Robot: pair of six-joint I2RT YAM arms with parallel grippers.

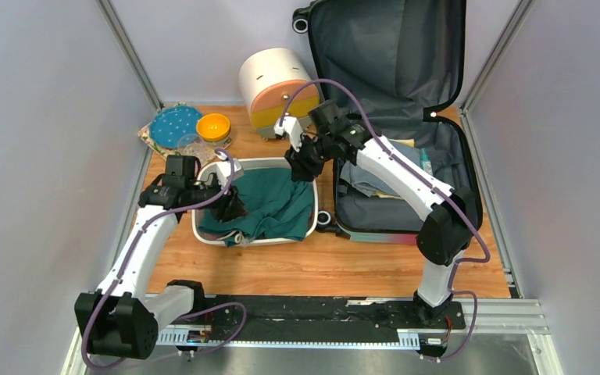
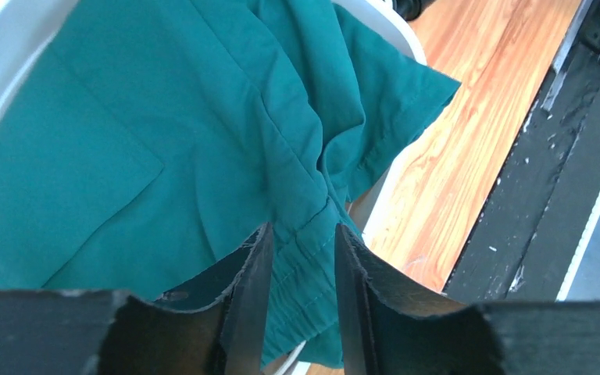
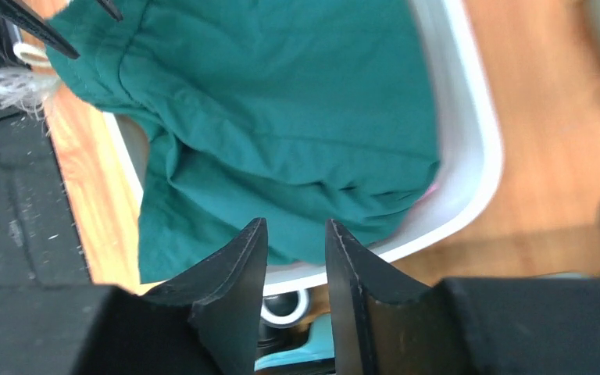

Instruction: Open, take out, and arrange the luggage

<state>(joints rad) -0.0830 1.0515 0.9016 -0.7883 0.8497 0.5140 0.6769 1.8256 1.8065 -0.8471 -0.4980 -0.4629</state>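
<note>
Opening done: luggage (image 1: 375, 215) at bench (image 1: 359, 266) right, lid (image 1: 394, 55) upright. Green garment (image 1: 277, 205) out, heaped in white basin (image 1: 310, 228). Left end effector (image 2: 301, 230), right end effector (image 3: 295, 226) both parted, empty. More clothes (image 1: 367, 183) inside to unload, arrange.

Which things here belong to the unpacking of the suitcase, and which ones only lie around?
Belong: suitcase, green garment, white basin holding it, folded clothes inside the suitcase.
Lying about: round cabinet, orange bowl, blue dotted plate.
</note>
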